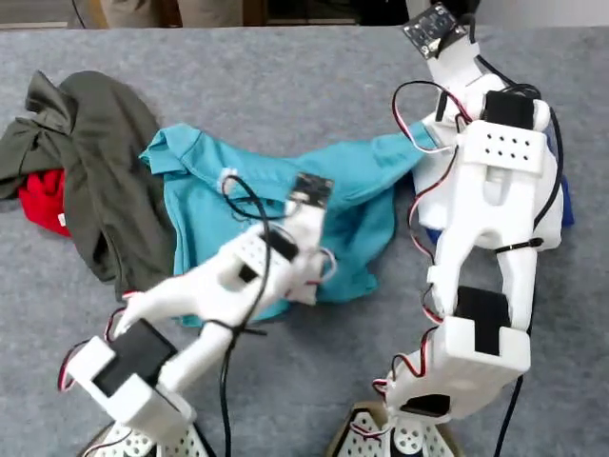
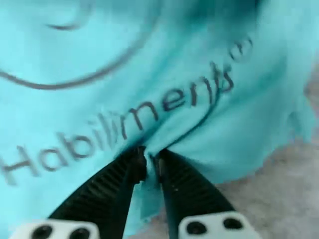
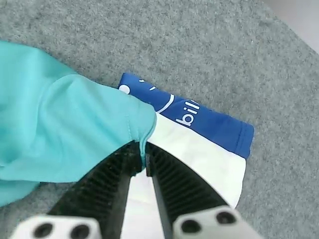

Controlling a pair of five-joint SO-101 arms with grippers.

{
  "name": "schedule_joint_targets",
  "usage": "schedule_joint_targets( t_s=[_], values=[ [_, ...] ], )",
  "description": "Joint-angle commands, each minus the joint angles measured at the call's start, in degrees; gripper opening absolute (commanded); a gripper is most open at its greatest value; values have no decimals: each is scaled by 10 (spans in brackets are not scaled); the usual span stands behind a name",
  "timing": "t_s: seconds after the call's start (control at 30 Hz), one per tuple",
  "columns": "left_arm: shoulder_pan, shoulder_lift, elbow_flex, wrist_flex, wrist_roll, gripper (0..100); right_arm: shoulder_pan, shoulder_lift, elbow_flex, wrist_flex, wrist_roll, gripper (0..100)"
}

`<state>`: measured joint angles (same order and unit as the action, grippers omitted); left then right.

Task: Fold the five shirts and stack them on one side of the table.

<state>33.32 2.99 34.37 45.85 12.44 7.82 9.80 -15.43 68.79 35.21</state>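
Grasping the teal shirt [image 1: 362, 181], the left gripper [image 2: 152, 162] pinches a fold and the right gripper [image 3: 144, 155] pinches a hemmed edge.

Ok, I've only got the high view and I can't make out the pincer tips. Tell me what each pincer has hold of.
Observer: The left pincer is shut on a pinched fold of the teal shirt, right beside its printed lettering.
Operator: Now the right one.
Observer: The right pincer is shut on a hemmed edge of the same shirt.
Operator: Say what lies under that edge.
Observer: A blue and white shirt, lying flat on the grey table, partly covered by the teal cloth.
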Motion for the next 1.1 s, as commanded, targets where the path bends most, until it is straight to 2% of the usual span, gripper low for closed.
schedule_joint_targets(
  t_s=[0.0,0.23,0.37,0.47,0.57,0.63,0.7,0.87,0.97,1.07],
  values=[
    [-86,-10,-10,33,-2,17,8,-31,-29,3,1,2],
    [-258,-112,21,39,-132,18,5,-38,-28,23,4,2],
    [-278,-132,23,19,-165,20,-30,-62,-26,67,4,2],
    [-250,-131,22,20,-166,51,-58,-77,-27,76,4,2],
    [-220,-134,32,33,-155,190,-71,-81,-23,77,4,2],
    [-215,-135,31,45,-102,269,-70,-80,-22,77,4,2],
    [-220,-136,19,47,-63,278,-67,-80,-22,81,5,2],
    [-289,-136,-47,82,-59,278,-66,-80,-24,94,25,2],
    [-321,-137,-116,147,-55,274,-65,-81,-23,94,25,2],
    [-321,-156,-178,224,-60,252,-68,-80,-23,94,25,2]
  ],
)
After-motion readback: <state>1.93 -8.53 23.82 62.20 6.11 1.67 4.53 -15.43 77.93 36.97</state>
